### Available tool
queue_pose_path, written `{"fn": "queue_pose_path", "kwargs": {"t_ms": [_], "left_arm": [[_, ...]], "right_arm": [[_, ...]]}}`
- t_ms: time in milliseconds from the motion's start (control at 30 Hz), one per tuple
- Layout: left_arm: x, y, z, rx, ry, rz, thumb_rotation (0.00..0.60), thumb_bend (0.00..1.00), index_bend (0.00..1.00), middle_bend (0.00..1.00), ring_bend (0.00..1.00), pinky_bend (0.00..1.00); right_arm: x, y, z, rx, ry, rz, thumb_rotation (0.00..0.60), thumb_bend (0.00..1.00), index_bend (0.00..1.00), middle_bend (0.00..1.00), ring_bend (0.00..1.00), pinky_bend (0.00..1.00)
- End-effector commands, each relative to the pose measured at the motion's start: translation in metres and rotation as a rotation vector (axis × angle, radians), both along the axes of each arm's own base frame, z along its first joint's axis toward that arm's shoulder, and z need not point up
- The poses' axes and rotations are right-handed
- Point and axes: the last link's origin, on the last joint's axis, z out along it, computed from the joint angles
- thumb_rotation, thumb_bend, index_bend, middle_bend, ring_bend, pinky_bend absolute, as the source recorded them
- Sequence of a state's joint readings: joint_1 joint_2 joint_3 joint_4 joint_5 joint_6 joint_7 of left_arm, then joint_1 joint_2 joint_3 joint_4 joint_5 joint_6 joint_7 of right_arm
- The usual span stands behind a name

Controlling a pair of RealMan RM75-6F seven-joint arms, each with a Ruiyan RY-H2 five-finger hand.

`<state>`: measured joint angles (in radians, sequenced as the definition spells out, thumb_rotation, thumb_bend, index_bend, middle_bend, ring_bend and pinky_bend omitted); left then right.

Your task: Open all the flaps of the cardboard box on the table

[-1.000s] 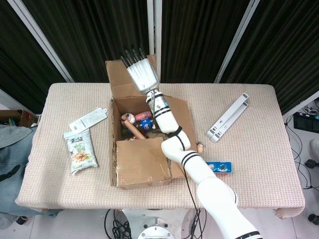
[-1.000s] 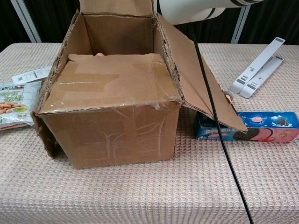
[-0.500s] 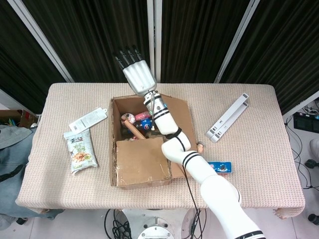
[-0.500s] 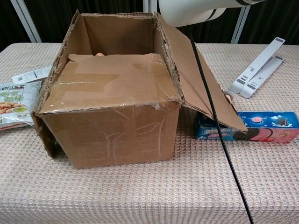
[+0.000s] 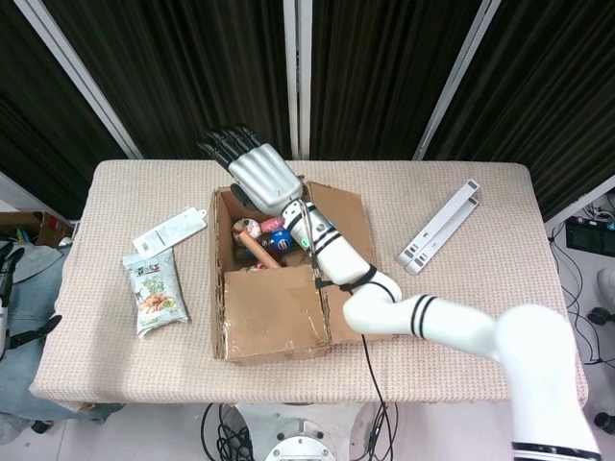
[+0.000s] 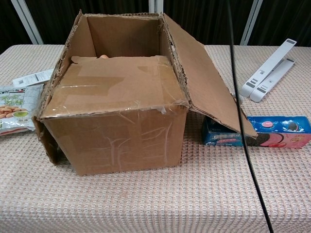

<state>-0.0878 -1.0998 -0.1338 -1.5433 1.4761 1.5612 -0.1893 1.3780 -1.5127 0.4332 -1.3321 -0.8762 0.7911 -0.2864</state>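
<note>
The cardboard box (image 5: 274, 312) stands mid-table. Its near flap (image 6: 114, 87) lies flat over the front half. The right flap (image 5: 348, 230) leans outward, also right flap (image 6: 204, 82) in the chest view. The left flap (image 6: 43, 131) hangs down outside the left wall. The far flap is not visible; my right hand (image 5: 255, 173) hovers over the box's far edge, fingers spread, holding nothing. Small colourful items (image 5: 267, 235) show in the open back half. My left hand shows at the head view's far left edge.
A snack bag (image 5: 154, 288) and a white tag (image 5: 170, 229) lie left of the box. A white stand (image 5: 440, 226) lies at the right. A blue cookie box (image 6: 277, 132) sits under the right flap's corner. A black cable (image 6: 243, 121) hangs across the chest view.
The far flap went from upright to folded back out of sight. My right hand swung left over the far edge, and the arm left the chest view.
</note>
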Motion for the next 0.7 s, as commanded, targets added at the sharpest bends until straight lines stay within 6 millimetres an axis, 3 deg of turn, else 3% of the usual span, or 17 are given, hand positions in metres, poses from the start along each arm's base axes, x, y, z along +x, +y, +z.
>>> {"fn": "queue_pose_path", "kwargs": {"t_ms": [33, 167, 333, 700], "left_arm": [[0.002, 0.001, -0.001, -0.003, -0.003, -0.008, 0.600, 0.09, 0.05, 0.01, 0.07, 0.18], [0.006, 0.003, -0.002, -0.007, -0.002, -0.023, 0.600, 0.09, 0.05, 0.01, 0.07, 0.18], [0.007, 0.001, -0.002, -0.015, 0.001, -0.026, 0.600, 0.09, 0.05, 0.02, 0.07, 0.18], [0.004, 0.000, -0.002, -0.017, -0.007, -0.018, 0.600, 0.09, 0.05, 0.02, 0.07, 0.18]], "right_arm": [[-0.051, 0.036, 0.057, 0.233, 0.207, -0.248, 0.600, 0.39, 0.00, 0.06, 0.00, 0.00], [-0.063, 0.038, 0.057, 0.261, 0.268, -0.307, 0.600, 0.37, 0.00, 0.08, 0.00, 0.00], [-0.077, 0.041, 0.040, 0.355, 0.277, -0.367, 0.600, 0.37, 0.00, 0.07, 0.00, 0.00], [-0.078, 0.049, 0.010, 0.639, 0.180, -0.394, 0.600, 0.43, 0.00, 0.14, 0.02, 0.05]]}}
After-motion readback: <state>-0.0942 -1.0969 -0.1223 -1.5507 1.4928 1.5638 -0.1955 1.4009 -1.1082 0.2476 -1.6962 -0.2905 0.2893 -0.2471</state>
